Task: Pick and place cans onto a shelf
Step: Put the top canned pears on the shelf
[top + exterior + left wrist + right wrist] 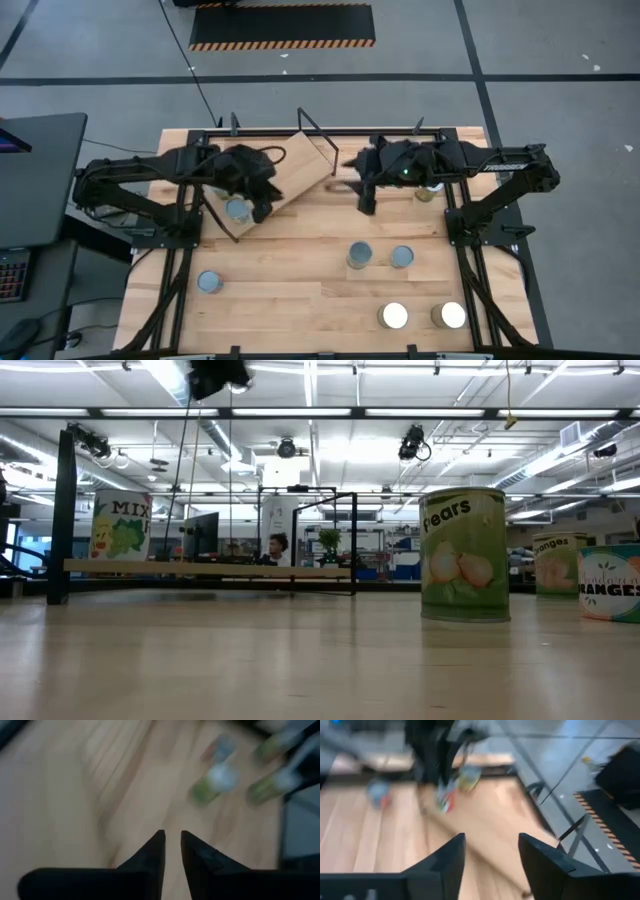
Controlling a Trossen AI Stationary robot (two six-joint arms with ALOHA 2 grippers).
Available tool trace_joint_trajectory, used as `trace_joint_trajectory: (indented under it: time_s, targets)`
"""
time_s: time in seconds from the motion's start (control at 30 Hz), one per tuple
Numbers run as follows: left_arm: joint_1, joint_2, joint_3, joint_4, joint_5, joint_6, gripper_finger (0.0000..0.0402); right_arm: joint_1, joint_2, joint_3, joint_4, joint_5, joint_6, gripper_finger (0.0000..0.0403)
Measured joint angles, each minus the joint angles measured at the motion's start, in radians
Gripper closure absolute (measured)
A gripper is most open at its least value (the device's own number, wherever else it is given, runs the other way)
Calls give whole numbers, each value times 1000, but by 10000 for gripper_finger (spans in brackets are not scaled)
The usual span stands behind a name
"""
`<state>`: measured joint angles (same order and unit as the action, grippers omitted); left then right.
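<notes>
Your left gripper [262, 212] hangs over the shelf's [300, 165] near-left corner, fingers [152, 854] nearly together on nothing. Your right gripper [366, 205] sits beside the shelf's right edge — fingers [447, 857] spread, empty. One can [238, 209] stands just beside the left gripper; five other cans [359, 254] stand nearer the front.

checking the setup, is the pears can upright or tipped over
Upright. In the low view the pears can stands on its flat base on the table, sides vertical and label reading level.

Light-wood board shelf with black wire frame [300, 165] lies skewed at table's far left. Small labelled tin can [238, 209] at its left end; four more tins stand nearer, right.
</notes>
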<state>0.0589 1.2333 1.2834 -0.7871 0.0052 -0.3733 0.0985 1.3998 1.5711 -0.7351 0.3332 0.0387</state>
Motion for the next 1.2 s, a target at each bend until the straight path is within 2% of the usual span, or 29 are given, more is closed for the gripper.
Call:
trace_joint_trajectory:
  time_s: [0.2,0.33,0.43,0.53,0.67,0.8,1.03,1.2]
  targets:
    - [-99,43,-88,455,-12,-15,247,56,-37,0,-345,-175,-3,126]
    - [-177,130,-98,615,9,28,172,127,-59,0,-546,-240,84,87]
    - [-216,231,-93,724,48,71,118,197,-52,-7,-623,-241,180,70]
    - [-236,330,-92,841,69,115,75,257,-36,-8,-634,-247,344,63]
    - [-243,456,-83,969,68,175,47,336,-40,-7,-674,-282,538,62]
    - [-243,559,1,996,63,202,44,409,-50,-8,-738,-266,612,62]
    - [-223,720,202,825,47,327,44,450,-53,-8,-757,-228,692,63]
    - [-198,812,266,754,73,357,44,472,-53,-8,-766,-213,727,63]
